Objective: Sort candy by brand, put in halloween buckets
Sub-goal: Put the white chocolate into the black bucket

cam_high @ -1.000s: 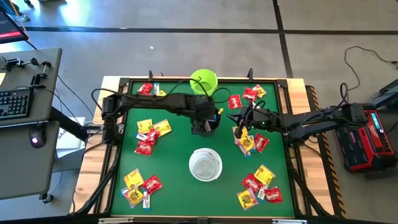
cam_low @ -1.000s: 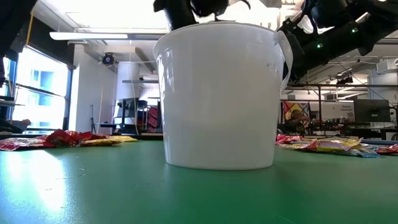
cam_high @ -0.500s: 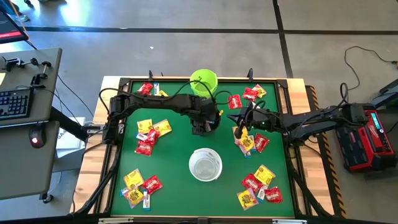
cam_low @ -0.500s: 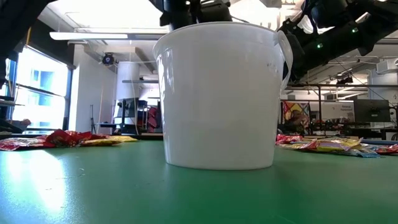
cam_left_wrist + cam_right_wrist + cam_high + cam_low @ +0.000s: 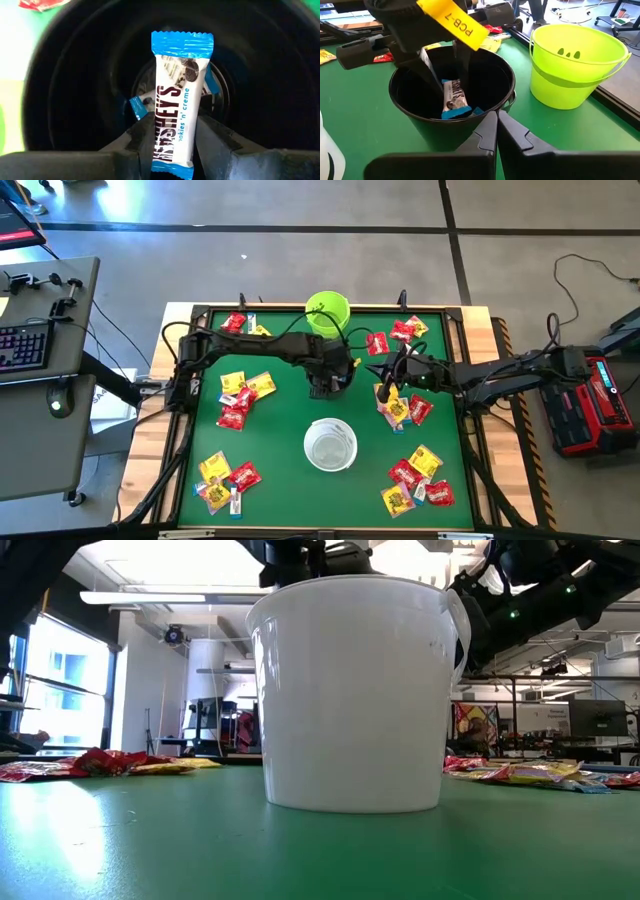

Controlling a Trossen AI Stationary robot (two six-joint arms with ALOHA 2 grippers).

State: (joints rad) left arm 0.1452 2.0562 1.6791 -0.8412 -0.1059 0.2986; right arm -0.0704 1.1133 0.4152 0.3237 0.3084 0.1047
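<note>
My left gripper (image 5: 330,380) reaches down into the black bucket (image 5: 452,100) at mid-table. It is shut on a blue-and-white candy bar (image 5: 177,100). More blue-and-white candy (image 5: 136,107) lies on this bucket's floor. The lime green bucket (image 5: 327,310) stands at the far edge and the white bucket (image 5: 330,445) toward the near side. To the right of the black bucket my right gripper (image 5: 496,117) waits, shut and empty. Red and yellow candy (image 5: 240,395) lies scattered on the green mat. My left gripper pinches the bar across its width between the two fingers (image 5: 145,135), near its upper end (image 5: 172,150). The fingers come from above, pointing steeply down into the black bucket. The bar hangs lengthwise below them, inside the bucket; whether its lower end (image 5: 455,113) touches the floor I cannot tell.
Candy piles lie at the mat's left (image 5: 225,475), right (image 5: 415,480) and far right (image 5: 405,332). A raised black frame (image 5: 190,380) rims the mat. In the low view the white bucket (image 5: 355,690) blocks most of what lies behind it.
My left gripper has sunk with the candy bar toward and into the black bucket, tipping a little steeper. The bar stays pinched.
</note>
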